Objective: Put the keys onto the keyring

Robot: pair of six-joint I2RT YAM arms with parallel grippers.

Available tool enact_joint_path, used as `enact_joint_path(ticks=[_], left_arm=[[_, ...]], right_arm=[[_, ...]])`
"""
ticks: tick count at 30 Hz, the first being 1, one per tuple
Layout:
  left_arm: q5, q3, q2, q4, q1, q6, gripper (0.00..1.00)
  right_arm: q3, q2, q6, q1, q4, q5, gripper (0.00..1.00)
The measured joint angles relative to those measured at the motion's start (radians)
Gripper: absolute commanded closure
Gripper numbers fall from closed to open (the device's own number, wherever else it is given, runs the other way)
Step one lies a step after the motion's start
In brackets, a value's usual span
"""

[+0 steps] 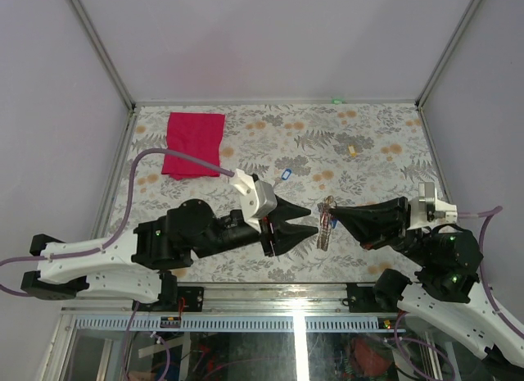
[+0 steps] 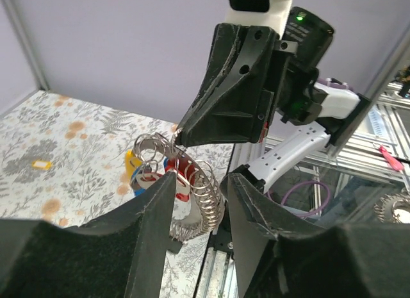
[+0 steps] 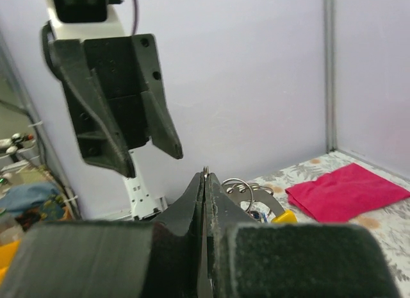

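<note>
Two end effectors [image 1: 313, 220] [image 1: 336, 210], one keyring [image 1: 326, 225], three tagged keys [image 2: 130, 161] [image 2: 138, 182] [image 2: 184, 176] at it, two loose keys [image 1: 286, 174], one cloth [image 1: 194, 143], one block [image 1: 353, 150].

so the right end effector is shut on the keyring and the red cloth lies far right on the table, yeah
Only the side is wrong: the red cloth lies far left on the table, in the top external view. The right end effector is shut on the keyring.

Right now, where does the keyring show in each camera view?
Top external: keyring low centre, hanging at the right gripper's tip.
Left wrist: keyring lower centre, between the left gripper's fingers.
Right wrist: keyring centre, just beyond the tips.
Shared landmark: the right gripper, shut on it in all three.
</note>
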Motion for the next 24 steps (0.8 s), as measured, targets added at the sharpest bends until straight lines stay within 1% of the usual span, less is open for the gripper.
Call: enact_joint_path(ticks=[4, 10, 14, 18, 24], left_arm=[[-0.074, 0.000, 0.018, -0.003, -0.002, -0.022, 0.54], [-0.159, 0.000, 0.064, -0.016, -0.003, -0.048, 0.46], [-0.210, -0.014, 0.089, -0.016, -0.003, -0.053, 0.43], [-0.230, -0.038, 0.091, -0.014, -0.003, -0.055, 0.36], [-0.245, -0.099, 0.067, 0.003, -0.003, -0.056, 0.35]], right_arm=[[0.000, -0.001, 0.012, 0.000, -0.047, 0.095, 1.00], [0.006, 0.009, 0.018, 0.000, -0.162, 0.231, 1.00], [0.025, 0.032, 0.017, 0.000, -0.218, 0.273, 1.00], [0.037, 0.040, 0.009, 0.000, -0.262, 0.295, 1.00], [0.069, 0.039, -0.012, 0.000, -0.328, 0.323, 1.00]])
